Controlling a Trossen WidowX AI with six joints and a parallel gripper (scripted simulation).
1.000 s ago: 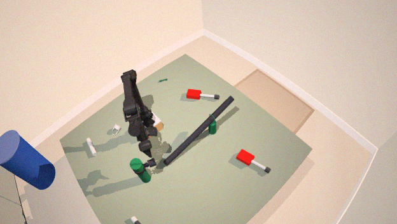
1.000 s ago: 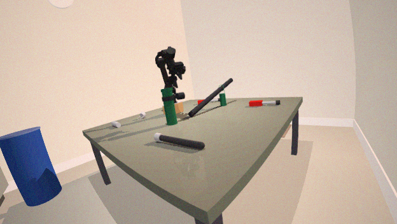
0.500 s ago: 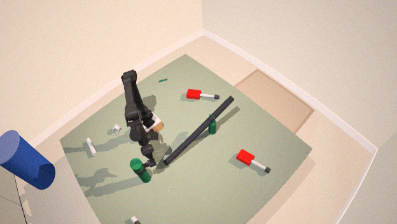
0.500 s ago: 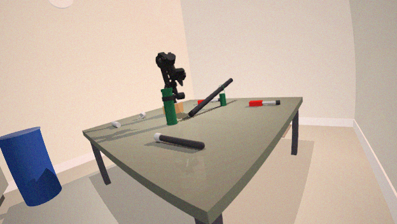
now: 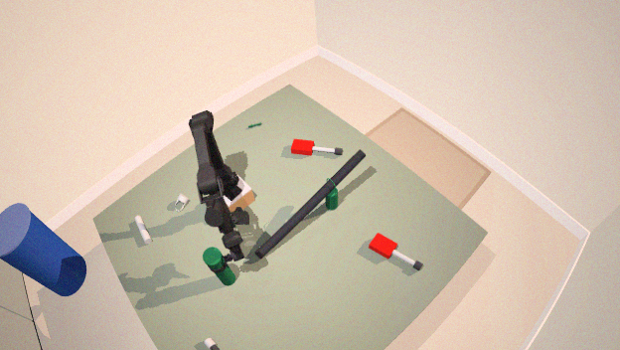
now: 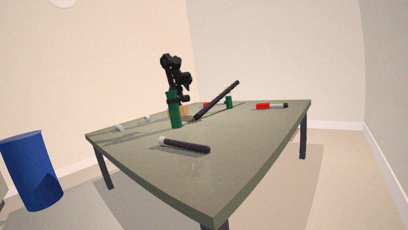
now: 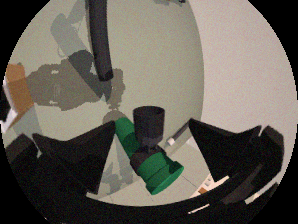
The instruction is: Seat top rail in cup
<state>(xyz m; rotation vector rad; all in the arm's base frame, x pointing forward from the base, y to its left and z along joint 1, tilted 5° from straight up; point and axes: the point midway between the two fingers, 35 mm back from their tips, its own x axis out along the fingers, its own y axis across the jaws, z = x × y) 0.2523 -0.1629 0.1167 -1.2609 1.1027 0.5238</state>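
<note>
The dark rail slants down through the loop on the small green post. Its lower end is near the table, outside and apart from the cup. The big green post stands upright with the dark brace band just below its cap. The dark rail-end cup hangs on the band, its mouth toward the rail's side. My gripper is open and empty. In the wrist view its fingers appear either side of the cup; contact is unclear.
An orange-sided box is beside the arm. White pieces lie left of it. Red blocks with white rods lie beyond the rail. A black rod lies in front; a blue barrel stands off the table.
</note>
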